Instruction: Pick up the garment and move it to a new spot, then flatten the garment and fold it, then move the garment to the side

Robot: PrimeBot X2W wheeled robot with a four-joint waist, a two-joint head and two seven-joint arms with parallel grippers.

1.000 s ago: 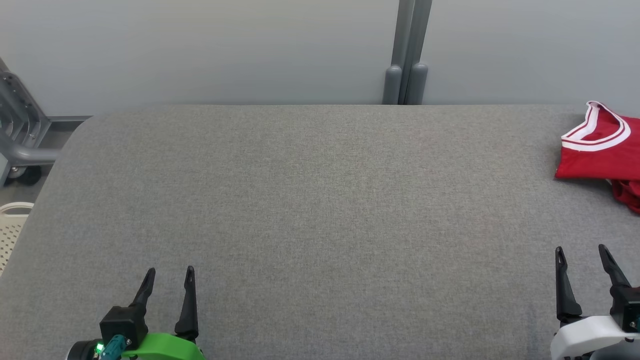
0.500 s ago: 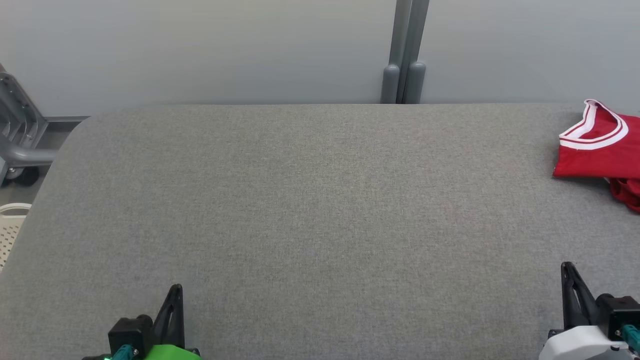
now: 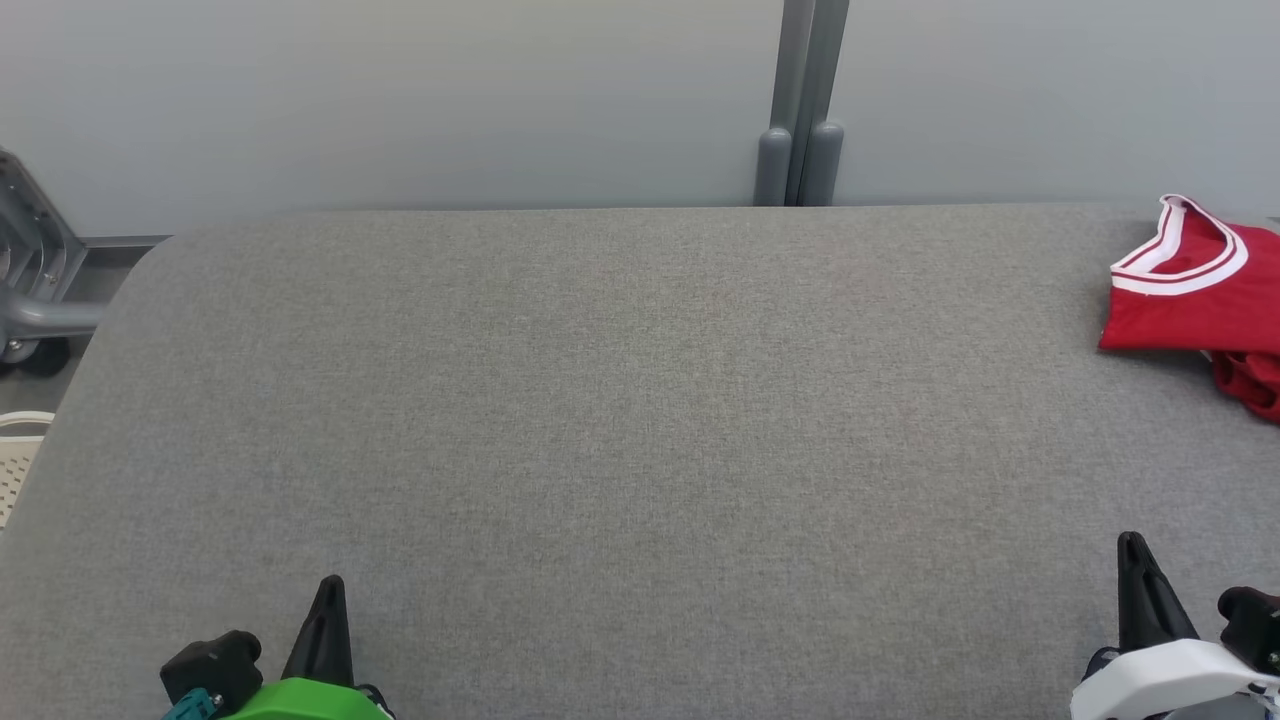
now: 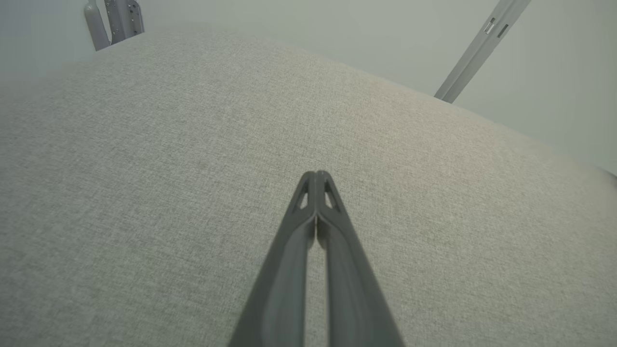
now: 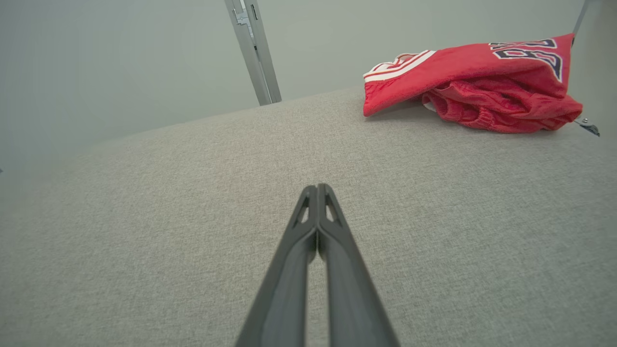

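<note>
The garment [image 3: 1195,300] is a red jersey with white trim, lying bunched at the far right of the grey table [image 3: 620,400]; the right wrist view shows the garment [image 5: 472,86] crumpled with dark lettering on it. My left gripper [image 3: 328,590] sits at the lower left, shut with nothing in it, its tips [image 4: 316,174] pressed together above bare cloth. My right gripper [image 3: 1135,548] sits at the lower right, shut and empty, its tips [image 5: 317,187] well short of the garment.
A grey post [image 3: 800,100] rises against the pale wall behind the table. A grey wheeled frame [image 3: 35,290] and a cream perforated basket [image 3: 15,460] stand off the table's left edge. The table's rounded far-left corner is near them.
Both grippers have shut from open and drawn back toward the bottom edge. The head view has shifted slightly. The garment lies as before.
</note>
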